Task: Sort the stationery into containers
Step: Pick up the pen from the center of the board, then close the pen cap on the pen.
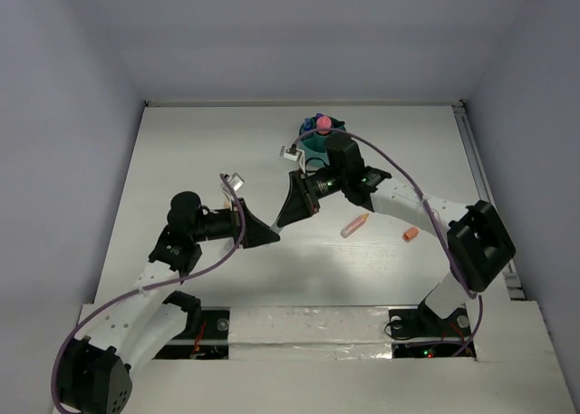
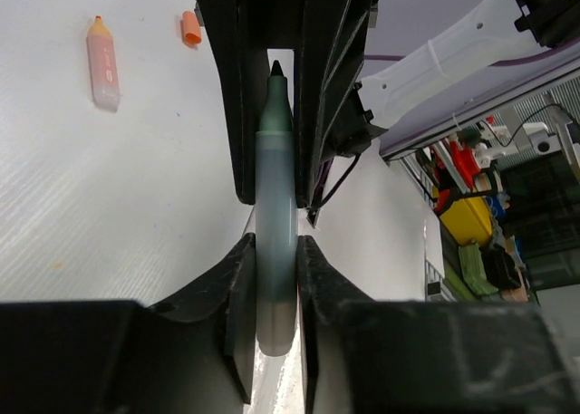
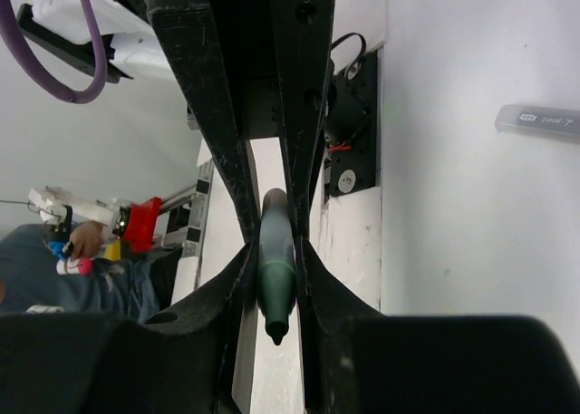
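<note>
Top external: teal organiser (image 1: 317, 140) at the far bench (image 1: 208, 142) holds a few pieces; orange highlighter (image 1: 355, 225) and orange cap (image 1: 410, 235) lie loose, unsorted.
Left wrist: left claw (image 2: 275, 246) clamps green pen (image 2: 275, 160) by its barrel.
Right wrist: right claw (image 3: 275, 251) pinches the same pen near its tip; mid-handover, I'd judge.

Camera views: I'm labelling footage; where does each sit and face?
Top external: above and behind, looking down on the table; left arm and right arm show.
Left wrist: looks along the left gripper toward the right gripper.
Right wrist: looks the opposite way, own fingers showing.
Shared: both wrist views show the green pen.
</note>
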Action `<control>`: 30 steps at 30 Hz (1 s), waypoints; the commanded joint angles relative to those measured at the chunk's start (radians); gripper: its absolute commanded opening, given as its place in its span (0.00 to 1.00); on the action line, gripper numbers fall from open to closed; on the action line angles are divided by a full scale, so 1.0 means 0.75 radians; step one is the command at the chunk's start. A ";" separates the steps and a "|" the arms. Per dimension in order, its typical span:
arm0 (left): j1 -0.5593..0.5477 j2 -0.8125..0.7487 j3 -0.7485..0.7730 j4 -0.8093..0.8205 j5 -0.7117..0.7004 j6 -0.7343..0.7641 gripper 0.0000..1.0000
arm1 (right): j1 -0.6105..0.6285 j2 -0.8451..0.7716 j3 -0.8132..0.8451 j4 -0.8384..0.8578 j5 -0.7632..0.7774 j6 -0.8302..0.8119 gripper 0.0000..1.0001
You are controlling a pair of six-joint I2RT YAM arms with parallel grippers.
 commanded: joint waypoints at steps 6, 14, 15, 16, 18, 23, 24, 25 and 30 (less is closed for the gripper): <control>-0.005 0.016 0.050 0.022 0.014 0.033 0.00 | 0.021 0.042 0.099 -0.015 0.044 -0.040 0.19; -0.005 -0.019 0.075 -0.072 -0.234 0.045 0.00 | -0.060 -0.221 -0.037 0.025 0.508 -0.094 1.00; -0.005 -0.023 0.073 -0.056 -0.273 0.035 0.00 | -0.089 -0.307 -0.076 0.076 0.553 -0.076 1.00; -0.005 -0.023 0.071 -0.052 -0.297 0.025 0.00 | -0.120 -0.348 -0.151 0.091 0.600 -0.065 1.00; -0.005 -0.037 0.057 -0.023 -0.367 -0.014 0.00 | -0.206 -0.466 -0.217 0.085 0.772 -0.061 1.00; -0.005 -0.054 0.061 -0.001 -0.457 -0.032 0.00 | -0.257 -0.520 -0.293 -0.125 1.382 -0.173 0.40; -0.005 -0.056 0.063 -0.001 -0.475 -0.030 0.00 | -0.275 -0.496 -0.277 -0.251 1.467 -0.198 0.19; -0.005 -0.060 0.065 -0.001 -0.484 -0.028 0.00 | -0.292 -0.461 -0.259 -0.303 1.549 -0.206 0.10; -0.005 -0.105 0.056 -0.043 -0.518 -0.004 0.00 | -0.318 -0.175 -0.091 -0.535 1.923 -0.284 0.37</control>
